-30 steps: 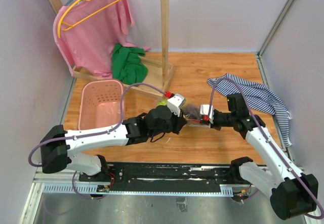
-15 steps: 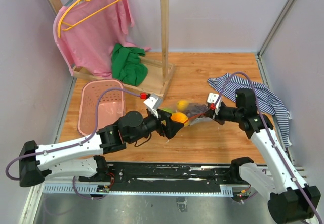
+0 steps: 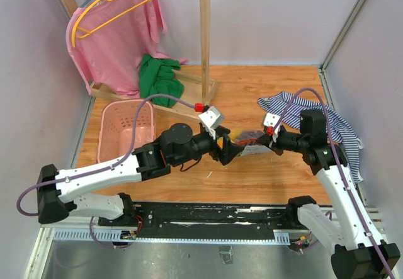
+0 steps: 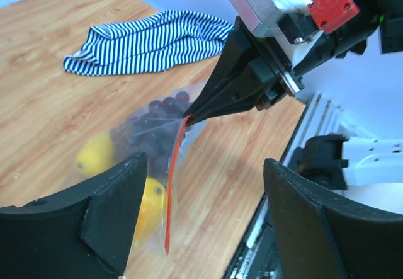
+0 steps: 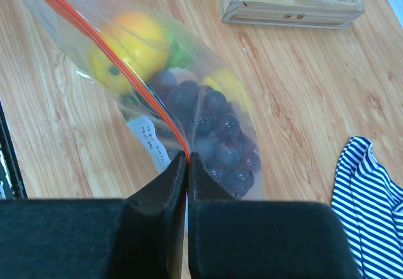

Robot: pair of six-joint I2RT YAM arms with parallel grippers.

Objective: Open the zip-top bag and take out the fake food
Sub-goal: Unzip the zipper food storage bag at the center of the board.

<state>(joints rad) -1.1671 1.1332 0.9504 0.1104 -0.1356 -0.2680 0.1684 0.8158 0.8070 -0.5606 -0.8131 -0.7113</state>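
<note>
The zip-top bag (image 3: 250, 144) hangs just above the wooden table, clear plastic with a red-orange zip strip (image 4: 171, 184). My right gripper (image 5: 188, 156) is shut on the end of that strip and shows in the left wrist view as a black wedge (image 4: 217, 99). Inside the bag is the fake food: a dark grape bunch (image 5: 220, 131), yellow and orange fruits (image 5: 129, 43) and a bit of green (image 5: 180, 53). My left gripper (image 4: 204, 187) is open, with the loose strip hanging between its fingers, close to the left finger (image 4: 110, 216) and not clamped.
A striped cloth (image 3: 330, 123) lies at the right behind the right arm. A pink basket (image 3: 126, 131) stands at the left. At the back stands a wooden rack (image 3: 204, 46) with a pink shirt (image 3: 116, 36) and a green cloth (image 3: 158, 79).
My left gripper went from nearly shut at the bag to open, drew back to the left, then came forward to the bag again. The right gripper kept its hold and shifted slightly right.
</note>
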